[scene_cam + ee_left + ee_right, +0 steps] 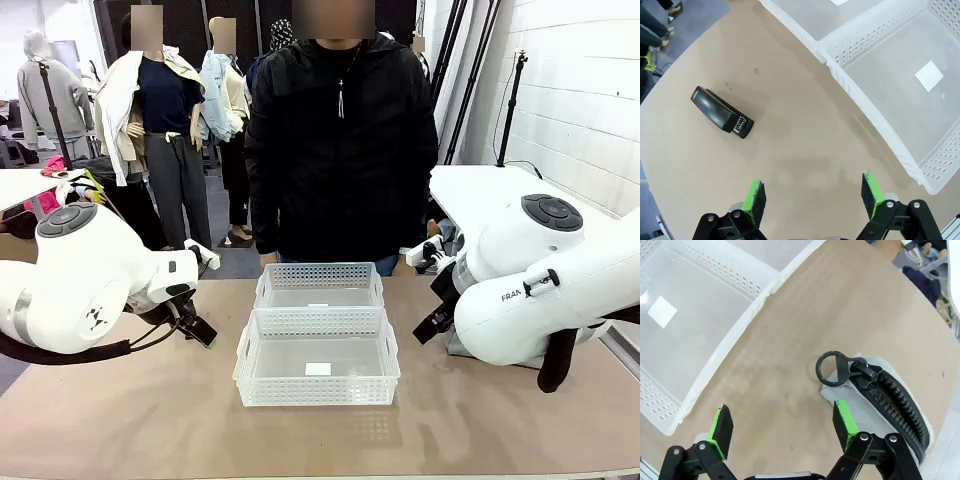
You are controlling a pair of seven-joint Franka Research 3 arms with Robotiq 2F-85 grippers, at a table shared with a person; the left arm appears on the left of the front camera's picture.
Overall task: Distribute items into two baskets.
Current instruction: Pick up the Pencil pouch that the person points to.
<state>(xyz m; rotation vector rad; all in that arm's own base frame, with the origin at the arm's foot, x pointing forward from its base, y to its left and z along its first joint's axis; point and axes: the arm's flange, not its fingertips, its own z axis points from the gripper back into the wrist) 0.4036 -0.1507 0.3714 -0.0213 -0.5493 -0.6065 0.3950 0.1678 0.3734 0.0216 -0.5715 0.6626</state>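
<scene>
Left wrist view: the left gripper is released, jaws wide apart, with bare desk between the green pads. The stapler lies flat at left-middle of the frame, above and left of the gripper and clear of the left pad. It is well apart from both baskets. The near basket, with a white label on its floor, takes up the upper right and is cut off by the right edge. Of the far basket I see just a corner at the top.

Right wrist view: the right gripper is also released and grasps nothing. The black zipper curves through the lower right of the frame on a pale grey pouch. Its ring sits just above the right-hand pad, but I cannot tell whether the pad touches it. The zipper's lower end is in view just right of the gripper's right finger and runs out toward the lower right corner. The near basket is at upper left.

Front view: both baskets sit mid-desk, touching, between the arms. A person stands behind them. Here the gripper jaws are hard to make out against the arms.
</scene>
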